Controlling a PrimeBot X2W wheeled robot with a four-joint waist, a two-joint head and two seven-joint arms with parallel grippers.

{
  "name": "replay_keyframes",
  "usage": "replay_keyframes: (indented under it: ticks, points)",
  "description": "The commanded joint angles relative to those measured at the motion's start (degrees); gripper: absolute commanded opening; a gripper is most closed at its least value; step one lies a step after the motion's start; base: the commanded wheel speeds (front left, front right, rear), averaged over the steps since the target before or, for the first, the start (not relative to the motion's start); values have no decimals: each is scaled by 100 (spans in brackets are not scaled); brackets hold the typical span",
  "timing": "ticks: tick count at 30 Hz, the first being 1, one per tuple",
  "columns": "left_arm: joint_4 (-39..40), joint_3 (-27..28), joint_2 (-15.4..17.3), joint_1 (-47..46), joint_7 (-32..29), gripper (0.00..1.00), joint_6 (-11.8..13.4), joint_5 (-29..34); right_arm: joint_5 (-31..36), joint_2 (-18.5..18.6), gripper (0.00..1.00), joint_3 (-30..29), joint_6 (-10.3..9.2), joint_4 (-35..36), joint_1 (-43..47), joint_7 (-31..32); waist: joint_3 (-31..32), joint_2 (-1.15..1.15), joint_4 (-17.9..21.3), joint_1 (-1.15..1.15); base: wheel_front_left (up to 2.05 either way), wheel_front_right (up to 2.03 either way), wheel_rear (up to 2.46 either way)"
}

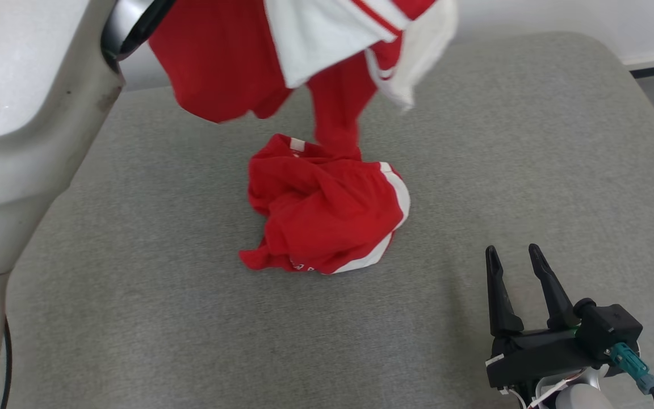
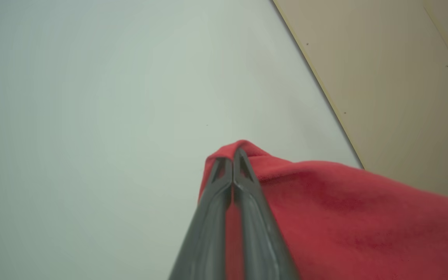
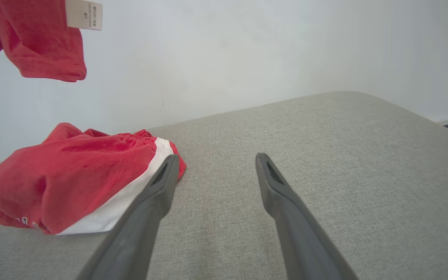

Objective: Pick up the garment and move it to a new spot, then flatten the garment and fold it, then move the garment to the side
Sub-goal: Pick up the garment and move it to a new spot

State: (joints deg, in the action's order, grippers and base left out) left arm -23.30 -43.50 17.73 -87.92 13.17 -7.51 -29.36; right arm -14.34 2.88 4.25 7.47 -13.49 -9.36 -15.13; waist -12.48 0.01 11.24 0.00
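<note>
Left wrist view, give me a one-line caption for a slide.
Left gripper shut on a fold of the red garment, pale wall behind.

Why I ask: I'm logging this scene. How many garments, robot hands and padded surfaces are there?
Red-and-white garments, one lifted and one heaped: 2
Robot hands, the left hand shut on the lifted garment and the right hand open: 2
Grey padded surface: 1
Total: 5
</note>
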Motion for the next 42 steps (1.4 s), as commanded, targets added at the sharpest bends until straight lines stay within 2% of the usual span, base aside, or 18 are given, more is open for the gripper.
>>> replay_keyframes:
  ticks: [1, 19, 29, 35, 42]
  points:
    - [-30, 18, 62, 74, 53, 0, 11, -83, 66, -3, 100, -16, 5, 35, -33, -3, -3, -1, -231, 0, 0, 0, 0]
    - [204, 556, 944, 1169, 194, 0, 322, -253, 758, 5, 100, -62, 5, 425, -100, -2, 12, -1, -2206, 0, 0, 0, 0]
    - [219, 959, 1315, 1841, 207, 0, 439, -409, 945, 164, 100, 83, 5, 682, -52, 2, 13, -1, -3317, 0, 0, 0, 0]
    - [91, 1233, 1442, 2292, 203, 0, 461, -419, 962, 231, 100, 201, 5, 774, -34, 96, 11, -1, -3702, 0, 0, 0, 0]
    - [-34, 1507, 1571, 2528, 203, 0, 425, -317, 927, 342, 100, 283, 5, 936, -21, 207, -61, -1, -3753, 0, 0, 0, 0]
